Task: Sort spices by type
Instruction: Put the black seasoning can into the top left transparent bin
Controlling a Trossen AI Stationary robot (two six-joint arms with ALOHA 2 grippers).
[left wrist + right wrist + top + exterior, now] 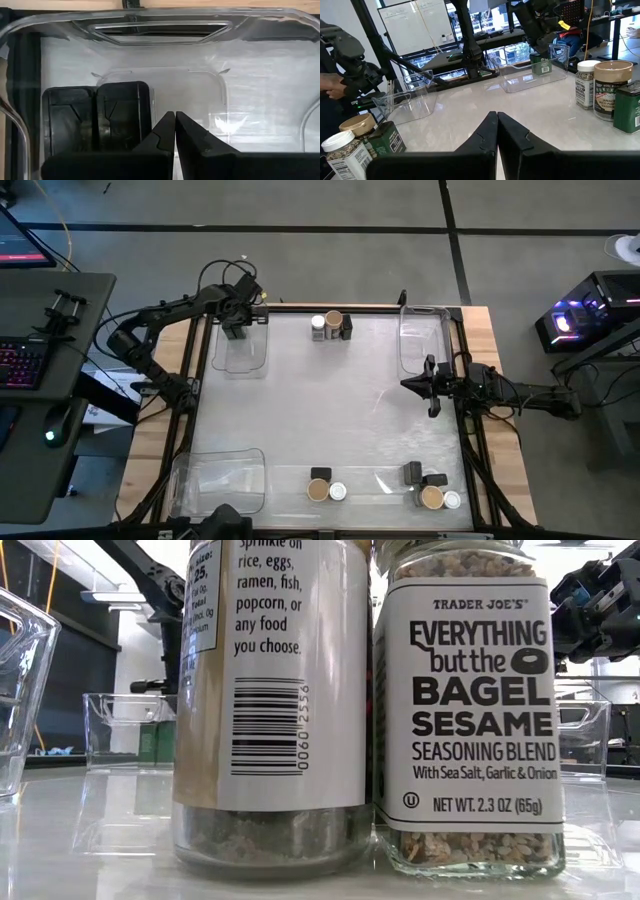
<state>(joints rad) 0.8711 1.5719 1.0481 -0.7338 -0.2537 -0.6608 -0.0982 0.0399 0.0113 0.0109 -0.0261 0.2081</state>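
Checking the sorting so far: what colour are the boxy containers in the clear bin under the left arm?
Dark green with black lids, both boxy containers, clearest in the right wrist view.

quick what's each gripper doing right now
Left gripper: jaws closed, empty, over the clear bin holding green tins with black lids.
Right gripper: jaws closed, empty.

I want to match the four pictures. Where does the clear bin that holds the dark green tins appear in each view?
High view: clear bin upper left, under the left gripper.
Low view: small, far back on the left.
Left wrist view: its rim and walls frame the whole picture.
Right wrist view: far across the table, at.
Shared landmark: the dark tins inside it, partly hidden in the high view.
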